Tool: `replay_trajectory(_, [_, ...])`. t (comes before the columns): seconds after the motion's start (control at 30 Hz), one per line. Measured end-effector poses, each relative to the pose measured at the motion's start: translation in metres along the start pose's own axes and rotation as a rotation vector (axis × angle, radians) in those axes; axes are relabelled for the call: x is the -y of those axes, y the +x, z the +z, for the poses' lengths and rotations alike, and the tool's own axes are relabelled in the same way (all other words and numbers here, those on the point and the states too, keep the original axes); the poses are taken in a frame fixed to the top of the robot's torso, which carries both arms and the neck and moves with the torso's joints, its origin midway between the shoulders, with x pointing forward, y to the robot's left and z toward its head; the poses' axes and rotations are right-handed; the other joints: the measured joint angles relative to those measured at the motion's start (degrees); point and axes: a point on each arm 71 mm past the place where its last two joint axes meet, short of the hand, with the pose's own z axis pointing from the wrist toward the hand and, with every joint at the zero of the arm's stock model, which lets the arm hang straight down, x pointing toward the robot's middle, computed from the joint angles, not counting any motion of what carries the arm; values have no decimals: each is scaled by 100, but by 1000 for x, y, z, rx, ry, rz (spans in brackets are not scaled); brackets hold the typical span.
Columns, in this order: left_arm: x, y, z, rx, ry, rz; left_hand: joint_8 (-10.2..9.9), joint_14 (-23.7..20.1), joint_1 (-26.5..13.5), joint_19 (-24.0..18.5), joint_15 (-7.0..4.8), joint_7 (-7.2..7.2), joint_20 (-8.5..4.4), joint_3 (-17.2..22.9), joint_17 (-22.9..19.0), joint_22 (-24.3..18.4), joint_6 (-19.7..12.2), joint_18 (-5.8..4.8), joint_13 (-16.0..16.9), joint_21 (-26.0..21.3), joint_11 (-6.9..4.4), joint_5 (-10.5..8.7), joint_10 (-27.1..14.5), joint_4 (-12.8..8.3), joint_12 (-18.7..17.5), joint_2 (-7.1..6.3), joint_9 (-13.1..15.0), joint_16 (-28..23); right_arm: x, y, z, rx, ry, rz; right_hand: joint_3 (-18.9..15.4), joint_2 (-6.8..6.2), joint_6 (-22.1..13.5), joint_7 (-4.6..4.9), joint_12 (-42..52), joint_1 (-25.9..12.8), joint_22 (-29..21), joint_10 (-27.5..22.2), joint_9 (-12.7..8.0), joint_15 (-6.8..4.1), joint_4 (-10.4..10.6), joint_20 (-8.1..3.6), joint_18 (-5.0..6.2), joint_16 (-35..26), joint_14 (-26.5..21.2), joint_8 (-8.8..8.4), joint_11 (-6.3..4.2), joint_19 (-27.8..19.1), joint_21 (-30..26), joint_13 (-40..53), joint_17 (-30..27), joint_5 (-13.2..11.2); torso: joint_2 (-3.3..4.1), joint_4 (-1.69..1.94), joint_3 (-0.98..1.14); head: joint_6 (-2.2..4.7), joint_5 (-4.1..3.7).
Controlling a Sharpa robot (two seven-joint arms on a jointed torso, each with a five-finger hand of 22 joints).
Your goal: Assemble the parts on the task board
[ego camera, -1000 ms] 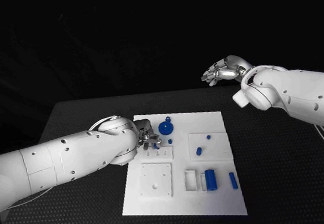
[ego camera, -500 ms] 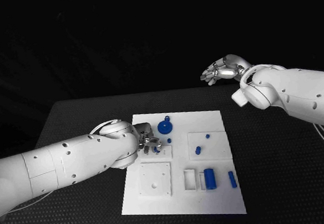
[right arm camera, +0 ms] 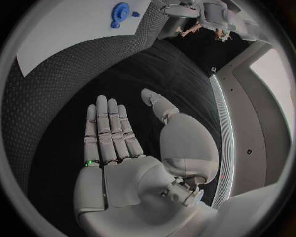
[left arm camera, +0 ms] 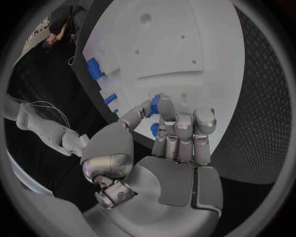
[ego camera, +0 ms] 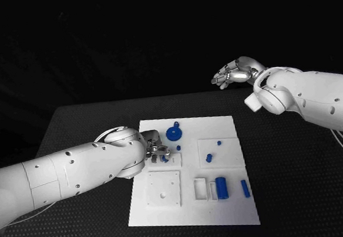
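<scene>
At the near end of the task board [ego camera: 235, 213] a blue cylinder [ego camera: 221, 188] and a slim peg [ego camera: 244, 188] lie loose. Mid-board, the left hand [ego camera: 159, 151] pinches a small blue part [left arm camera: 165, 105] just above the plate; with so slight a grip it could tilt or slip and miss its seat. Farther off sits the blue gear [ego camera: 175, 134]. The right hand [ego camera: 234, 74] hovers spread and idle beyond the table's [ego camera: 87, 123] far edge.

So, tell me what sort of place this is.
Probably a robotics lab test bench, not a home or a factory line. A bare black table carries one white task board with small blue parts in cut-outs, and the left hand pinches a part over it.
</scene>
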Motion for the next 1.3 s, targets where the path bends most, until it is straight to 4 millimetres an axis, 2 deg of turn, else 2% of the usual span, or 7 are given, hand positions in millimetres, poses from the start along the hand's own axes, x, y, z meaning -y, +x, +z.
replay_trajectory(0.73, [-5, 2, 2, -12, -12, 1, 0, -8, -8, 18, -18, 6, -19, 0, 18, 3, 16, -2, 15, 0, -3, -58, 4, 0, 0, 8, 64, -22, 0, 0, 0, -2, 0, 0, -16, 0, 0, 0, 0, 0, 12, 21, -4, 0, 16, 21, 0, -23, 0, 0, 21, -21, -22, -16, 11, 0, -1, 2, -2, 1, 0])
replay_trajectory(0.8, [-4, 3, 2, -13, -12, 1, 0, -7, -15, 19, -18, 7, -19, 0, 29, 3, 16, -2, 21, 0, -3, -127, 4, 0, 0, 16, 126, -47, 0, 0, 0, -2, 0, 0, -16, 0, 0, 0, 0, 0, 18, 21, -8, 18, 16, 21, 0, -23, -18, 0, 21, -21, -23, -16, 11, 0, -1, 1, -2, 1, 0])
replay_trajectory(0.87, [-4, 2, 2, -13, -12, 1, 0, -6, -16, 19, -19, 6, -19, 30, 49, 3, 18, -2, 39, 0, -3, -368, 5, -30, -26, 16, 126, -64, 0, 0, 0, -2, 0, 0, -16, 0, 0, 0, 0, 0, 18, 21, -10, 20, 16, 21, 0, -23, -20, 0, 21, -21, -22, -16, 16, 0, 0, 0, -1, -3, -1])
replay_trajectory(0.9, [-4, 2, 2, -13, -12, 1, 0, -6, -16, 19, -18, 3, -18, 30, 54, 3, 21, -2, 40, 0, -4, -403, 6, -30, -26, 16, 126, -64, 0, 0, 0, -2, 0, 0, -16, 0, 0, 0, 0, 0, 18, 21, -10, 20, 16, 10, 0, -23, -20, 0, 21, -33, -36, -19, 16, 0, 1, 0, -1, -4, -4])
replay_trajectory(1.3, [-4, 2, 2, -10, -11, 6, -2, 2, -15, 18, -18, 1, -18, 40, 80, 2, 36, -3, 71, 0, -3, -436, 22, -38, -26, 15, 195, -66, -1, 1, -1, -5, -2, 1, -16, 0, 0, -1, 0, 0, 23, 21, -13, 20, 16, 1, 0, -23, -20, 0, 21, -42, -45, -28, 22, 0, 5, -7, 5, -9, -15])
